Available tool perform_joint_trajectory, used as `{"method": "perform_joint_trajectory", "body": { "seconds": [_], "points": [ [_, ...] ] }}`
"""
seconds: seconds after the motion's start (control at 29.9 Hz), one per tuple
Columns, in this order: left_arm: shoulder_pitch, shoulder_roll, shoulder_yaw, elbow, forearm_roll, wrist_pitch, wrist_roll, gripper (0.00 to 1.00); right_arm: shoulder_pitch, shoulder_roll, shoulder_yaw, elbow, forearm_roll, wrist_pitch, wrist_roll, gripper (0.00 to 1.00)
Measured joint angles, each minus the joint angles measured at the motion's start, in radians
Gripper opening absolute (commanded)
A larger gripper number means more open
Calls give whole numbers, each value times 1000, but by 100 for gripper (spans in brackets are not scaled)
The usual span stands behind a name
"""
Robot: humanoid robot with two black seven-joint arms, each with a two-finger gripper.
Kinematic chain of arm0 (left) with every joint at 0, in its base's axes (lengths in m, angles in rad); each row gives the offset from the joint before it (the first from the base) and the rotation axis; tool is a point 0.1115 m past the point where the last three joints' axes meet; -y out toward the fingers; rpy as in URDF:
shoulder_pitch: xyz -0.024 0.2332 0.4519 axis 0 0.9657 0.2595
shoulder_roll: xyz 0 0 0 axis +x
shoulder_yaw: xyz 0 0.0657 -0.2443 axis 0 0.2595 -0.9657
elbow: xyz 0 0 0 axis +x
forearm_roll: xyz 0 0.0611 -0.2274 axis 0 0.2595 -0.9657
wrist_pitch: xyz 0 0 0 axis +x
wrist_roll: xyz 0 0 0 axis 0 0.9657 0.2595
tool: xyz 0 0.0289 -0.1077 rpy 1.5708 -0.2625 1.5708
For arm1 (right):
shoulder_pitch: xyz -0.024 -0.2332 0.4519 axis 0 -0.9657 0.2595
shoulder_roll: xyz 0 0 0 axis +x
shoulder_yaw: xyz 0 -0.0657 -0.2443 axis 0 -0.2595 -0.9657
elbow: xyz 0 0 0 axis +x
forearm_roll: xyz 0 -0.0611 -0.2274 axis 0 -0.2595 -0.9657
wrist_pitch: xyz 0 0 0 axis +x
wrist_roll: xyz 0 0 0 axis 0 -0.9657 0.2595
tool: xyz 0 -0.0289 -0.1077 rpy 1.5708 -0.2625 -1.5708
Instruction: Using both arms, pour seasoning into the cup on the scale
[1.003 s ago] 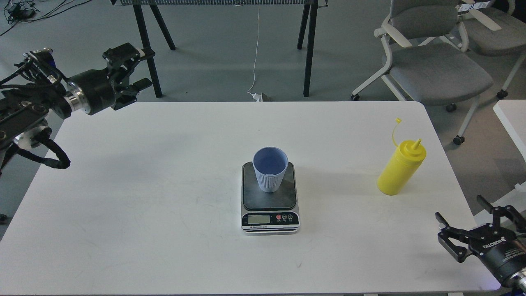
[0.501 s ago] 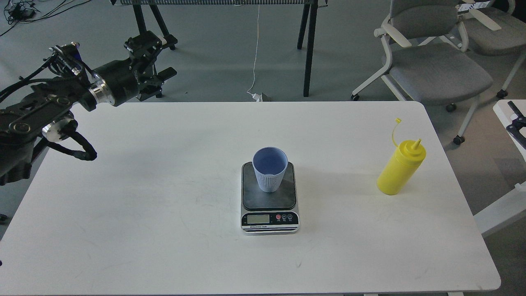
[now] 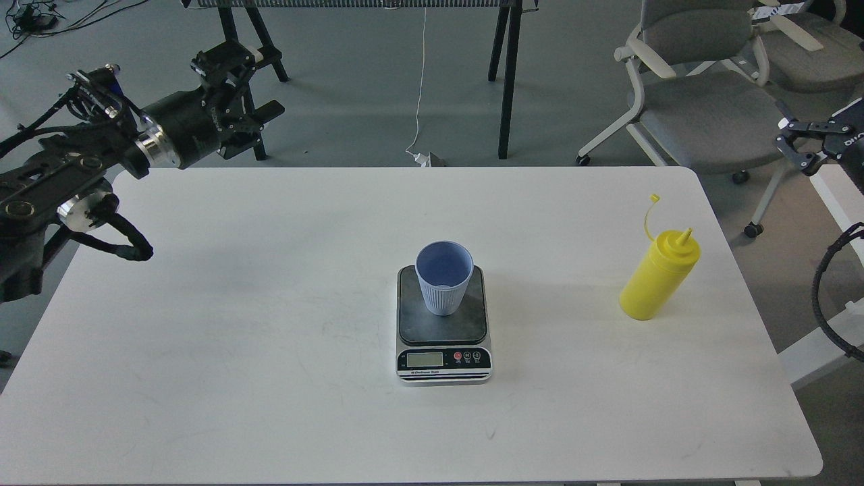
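Note:
The light blue ribbed cup [image 3: 443, 277] stands upright on the dark plate of the scale [image 3: 442, 329] at the middle of the white table [image 3: 270, 304]. The scale's LCD display and buttons face me. The yellow seasoning bottle [image 3: 658, 278] stands upright at the table's right side, its nozzle bare and its tethered cap [image 3: 653, 198] hanging off to the upper left. My left gripper [image 3: 244, 86] is open and empty, above the table's far left corner. My right gripper [image 3: 791, 145] is open and empty at the right edge, beyond the far right corner.
Grey office chairs [image 3: 709, 101] stand behind the table's right side. Black stand legs [image 3: 506, 81] and a white cable [image 3: 420, 81] are behind the far edge. A second white table [image 3: 837, 185] lies at the right edge, with a black cable loop [image 3: 820, 297] of my right arm nearby.
My right gripper has risen from the table's near right corner to the right edge beyond the far corner. My left gripper went up and right, then back a little. Cup, scale and bottle stayed still.

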Motion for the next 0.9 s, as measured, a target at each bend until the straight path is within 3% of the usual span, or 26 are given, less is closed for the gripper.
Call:
{"method": "perform_joint_trajectory", "body": {
  "seconds": [0.43,0.9],
  "points": [
    [65,20,-144,9,-13,0,0,97,99,185,-43,-140,-98,0,0,99],
    [59,16,-154,13,-16,0,0,97,104,199,-48,-147,-102,0,3,99]
  ]
}}
